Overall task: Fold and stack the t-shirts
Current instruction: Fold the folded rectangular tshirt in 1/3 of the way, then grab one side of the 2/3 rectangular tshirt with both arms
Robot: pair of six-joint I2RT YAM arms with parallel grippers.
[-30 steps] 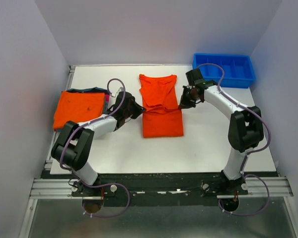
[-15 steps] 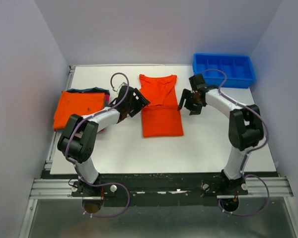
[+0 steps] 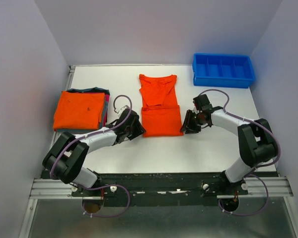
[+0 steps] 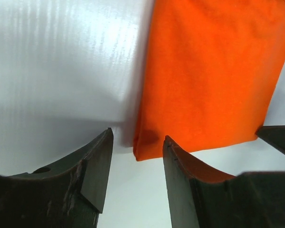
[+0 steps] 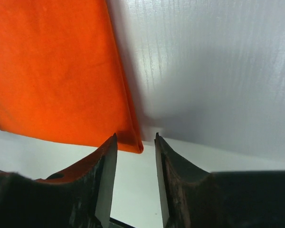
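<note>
One orange t-shirt [image 3: 160, 106] lies flat mid-table, sides folded in, collar away from me. My left gripper [image 3: 138, 130] sits at its near left corner, my right gripper [image 3: 186, 127] at its near right corner. In the left wrist view the left gripper [image 4: 138, 134] is open, and the t-shirt [image 4: 209, 71] has its corner between the fingertips, untouched. In the right wrist view the right gripper [image 5: 136, 135] is open too, straddling the other corner of the t-shirt [image 5: 52, 61]. A stack of folded t-shirts [image 3: 80, 109], orange on top with teal and pink edges below, rests at the left.
A blue plastic bin [image 3: 223, 69] with dividers stands at the back right corner. The white table [image 3: 139, 153] runs to a black rail at the near edge. Walls close in the left, back and right sides.
Both grippers let go of the t-shirt's sides, opened, and moved toward me to its near corners. Their jaws have since narrowed a little. The t-shirt lies flatter.
</note>
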